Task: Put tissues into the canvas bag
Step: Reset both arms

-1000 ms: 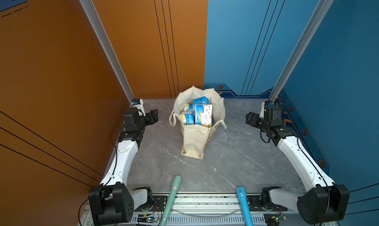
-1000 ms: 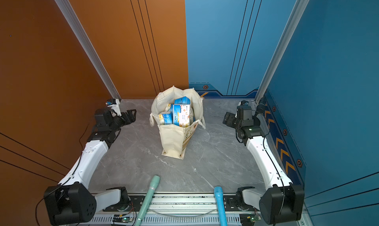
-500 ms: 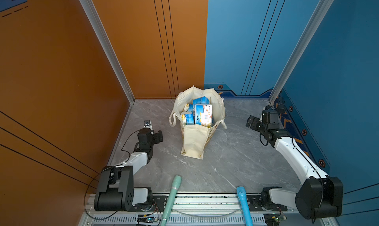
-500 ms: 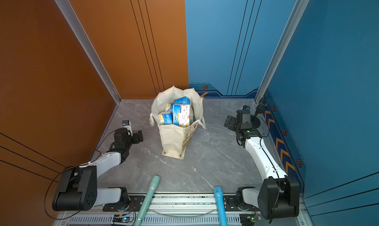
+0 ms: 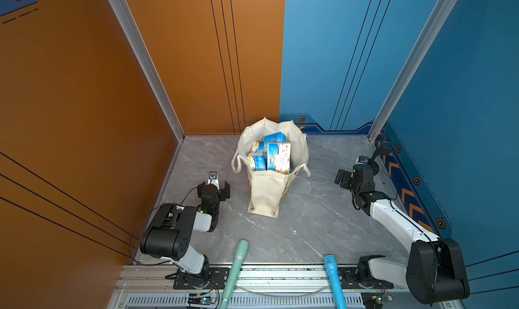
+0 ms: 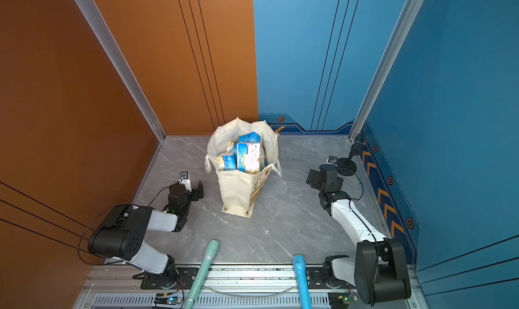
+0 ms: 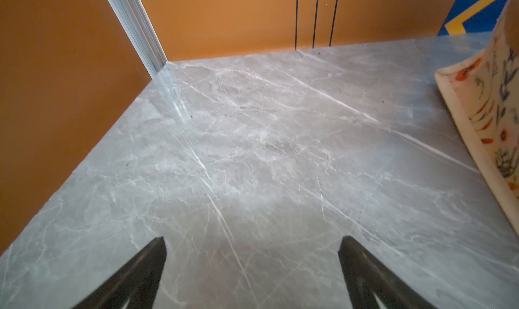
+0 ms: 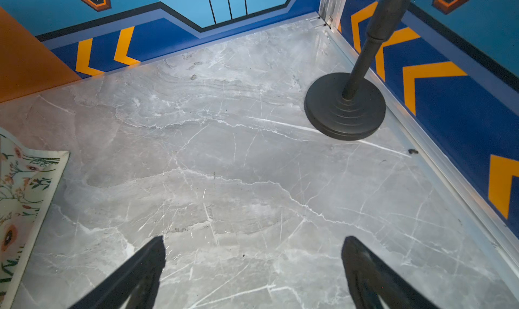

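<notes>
Left gripper (image 7: 252,244), jaws spread wide and holding nothing, sits low over the gray marble table (image 5: 309,226), near the left side of the canvas bag (image 5: 266,192). Right gripper (image 8: 254,244), also spread and empty, is on the bag's right side, well apart from it. The tissues (image 5: 275,154) stand packed inside the open bag.

tissues (image 5: 278,157): partly hidden by canvas bag (image 5: 266,192) walls, count unclear | black stand (image 8: 345,105): top cut off in right wrist view

No legible text, print on tissues (image 5: 278,157) too small
</notes>
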Robot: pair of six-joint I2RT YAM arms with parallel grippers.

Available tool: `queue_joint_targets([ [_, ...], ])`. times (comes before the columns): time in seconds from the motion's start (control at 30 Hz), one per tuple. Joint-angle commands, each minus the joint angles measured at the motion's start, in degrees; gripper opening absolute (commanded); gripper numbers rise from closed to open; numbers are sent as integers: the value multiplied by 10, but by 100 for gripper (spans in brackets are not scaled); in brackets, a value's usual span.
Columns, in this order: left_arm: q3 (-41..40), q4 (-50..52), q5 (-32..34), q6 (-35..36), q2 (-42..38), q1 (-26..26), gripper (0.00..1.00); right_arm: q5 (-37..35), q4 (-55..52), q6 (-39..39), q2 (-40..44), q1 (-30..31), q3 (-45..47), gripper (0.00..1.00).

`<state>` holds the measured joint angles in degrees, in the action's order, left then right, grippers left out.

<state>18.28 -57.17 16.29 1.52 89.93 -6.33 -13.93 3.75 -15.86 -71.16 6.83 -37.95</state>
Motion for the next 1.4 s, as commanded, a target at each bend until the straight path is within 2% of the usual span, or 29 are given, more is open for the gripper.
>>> queue_joint_targets([
  [0.0, 14, -9, 12, 4, 2, 8, 98, -57, 118, 68, -8, 19, 37, 100],
  [0.1, 15, -8, 10, 3, 2, 9, 98, -82, 221, 108, -31, 26, 79, 100],
  [0.17, 15, -8, 10, 3, 2, 9, 98, -96, 214, 128, -42, 27, 73, 100],
  [0.33, 15, -8, 10, 3, 2, 9, 98, -99, 291, 154, -93, 19, 92, 100],
  [0.5, 15, -5, 8, 3, 2, 10, 98, -80, 404, 157, -141, 12, 134, 100],
  [0.7, 19, 2, 2, 1, 1, 13, 98, 8, 396, 117, -146, -42, 136, 100],
  [0.77, 20, 5, 0, 0, 1, 14, 98, 26, 425, 111, -154, -52, 152, 100],
  [0.83, 22, 9, -4, -1, 1, 17, 98, 26, 498, 113, -173, -50, 174, 100],
  [0.9, 25, 18, -12, -4, 0, 21, 98, 28, 456, 112, -161, -52, 165, 100],
  [0.97, 30, 27, -19, -10, 0, 27, 98, 28, 481, 112, -169, -51, 169, 100],
  [1.03, 32, 34, -28, -16, -1, 35, 97, 27, 462, 112, -163, -51, 166, 100],
  [1.37, 31, 34, -23, -11, -3, 27, 98, 4, 464, 120, -166, -39, 164, 100],
])
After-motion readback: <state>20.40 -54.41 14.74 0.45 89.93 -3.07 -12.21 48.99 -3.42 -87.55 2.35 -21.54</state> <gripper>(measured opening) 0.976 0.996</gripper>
